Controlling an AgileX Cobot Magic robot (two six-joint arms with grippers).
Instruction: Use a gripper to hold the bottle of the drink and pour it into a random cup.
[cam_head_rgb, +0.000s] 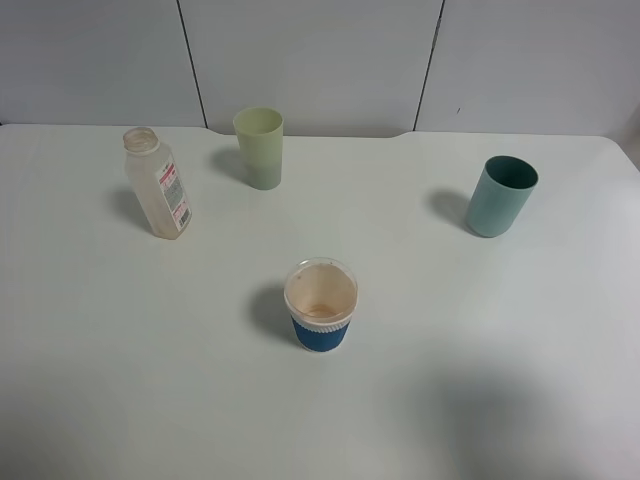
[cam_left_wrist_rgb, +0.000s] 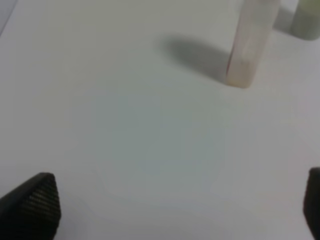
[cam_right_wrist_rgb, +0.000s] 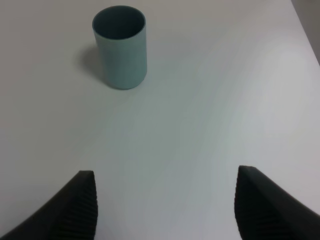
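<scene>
the bottle (cam_head_rgb: 157, 184) stands uncapped on the desk (cam_head_rgb: 450, 330), just beside the yellow-green cup (cam_head_rgb: 260, 147). the left pincer (cam_left_wrist_rgb: 175, 200) and right pincer (cam_right_wrist_rgb: 165, 205) gape wide, holding nothing. tall and light, the bottle could tip if a fingertip clips it.

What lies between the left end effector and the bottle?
Only bare white table. The left wrist view shows nothing between the open left end effector and the upright bottle.

White table (cam_head_rgb: 420, 400); grey panelled wall (cam_head_rgb: 310, 60) behind.
</scene>
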